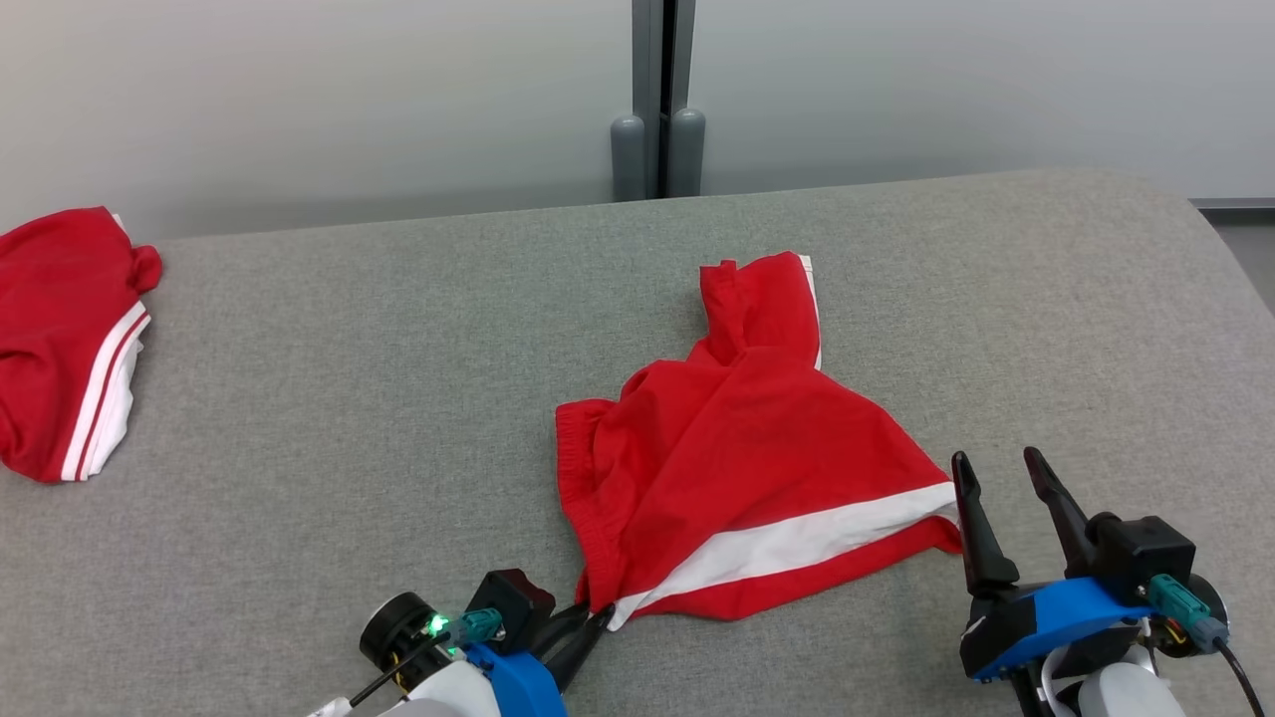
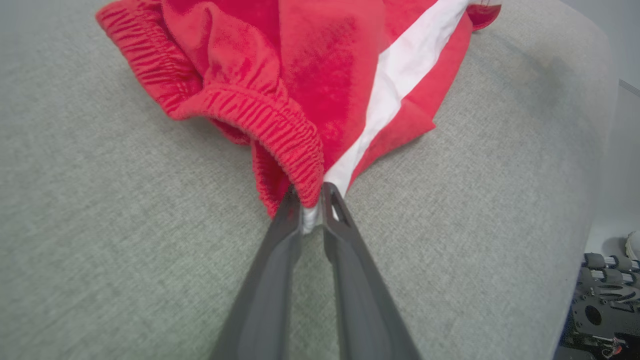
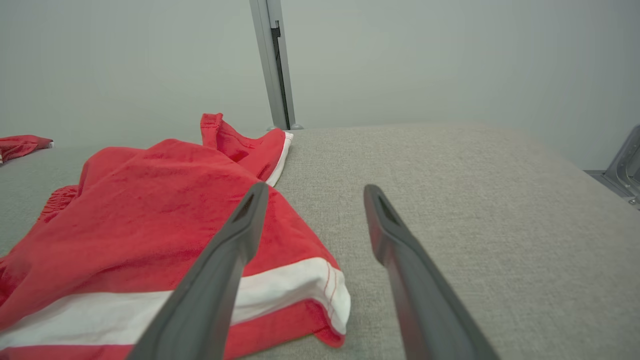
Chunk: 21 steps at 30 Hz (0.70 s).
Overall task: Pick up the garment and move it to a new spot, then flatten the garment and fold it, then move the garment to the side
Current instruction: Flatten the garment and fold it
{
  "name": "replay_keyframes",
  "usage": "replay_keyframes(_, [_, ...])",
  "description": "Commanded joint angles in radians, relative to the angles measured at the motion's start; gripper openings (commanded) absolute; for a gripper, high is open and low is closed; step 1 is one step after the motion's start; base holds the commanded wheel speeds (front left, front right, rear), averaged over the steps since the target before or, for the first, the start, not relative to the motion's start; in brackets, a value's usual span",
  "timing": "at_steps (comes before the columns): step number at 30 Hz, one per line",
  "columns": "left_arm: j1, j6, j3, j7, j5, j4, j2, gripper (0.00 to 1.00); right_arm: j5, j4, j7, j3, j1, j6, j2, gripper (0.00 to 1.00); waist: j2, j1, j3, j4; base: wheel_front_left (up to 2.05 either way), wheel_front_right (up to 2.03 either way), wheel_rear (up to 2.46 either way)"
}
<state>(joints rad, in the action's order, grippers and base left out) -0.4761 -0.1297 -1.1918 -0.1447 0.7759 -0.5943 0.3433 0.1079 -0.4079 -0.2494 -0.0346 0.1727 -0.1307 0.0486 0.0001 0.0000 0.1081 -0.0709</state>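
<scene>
The red shorts (image 1: 737, 458) lay crumpled near the front edge of the grey upholstered surface (image 1: 329, 398), a little right of its middle. 1 leg pointed toward the back edge and the white-striped hem ran along the front. The left gripper (image 1: 596, 615) was pinched together on their near left corner. In the left wrist view its 2 fingers were closed on a sliver of white stripe right beside the elastic waistband (image 2: 270, 125). The right gripper (image 1: 996, 468) stood with jaws apart, holding nothing, just beside the right hem corner; whether it touched the cloth could not be told.

The bite looked thin, with only an edge of fabric between the tips, so a quick lift or drag could probably pull it free. Hauling by 1 corner alone would likely leave the rest bunched and harder to flatten. A second red garment (image 1: 60, 339) lay at the far left edge, well apart — a move that way might end with the 2 overlapping.
</scene>
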Motion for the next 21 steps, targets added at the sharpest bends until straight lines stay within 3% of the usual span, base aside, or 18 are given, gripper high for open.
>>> replay_keyframes(1, [-0.013,-0.001,-0.007,-0.012,0.006,-0.01,-0.002,0.09,-0.003,0.0,-0.006,-0.003,0.001,0.0,0.003,1.0,-0.0001,0.0,-0.002,-0.002,0.0,0.0,0.0])
replay_keyframes(2, [-0.017,-0.001,-0.009,-0.02,0.009,-0.016,-0.007,0.0,-0.004,0.001,-0.004,-0.005,-0.001,0.0,0.003,1.0,-0.0001,0.0,-0.003,-0.003,0.0,0.0,0.0])
replay_keyframes(9, [-0.029,0.001,0.003,-0.089,0.018,-0.051,-0.018,0.0,-0.022,-0.009,0.035,-0.038,-0.017,0.0,0.003,1.0,-0.0001,0.0,-0.011,0.001,0.0,0.0,0.0])
replay_keyframes(21, [-0.005,0.028,0.08,-0.121,-0.008,-0.016,-0.026,0.0,0.005,-0.071,0.266,-0.071,0.017,0.0,0.004,1.0,-0.0001,0.0,0.004,0.027,0.0,0.0,0.0])
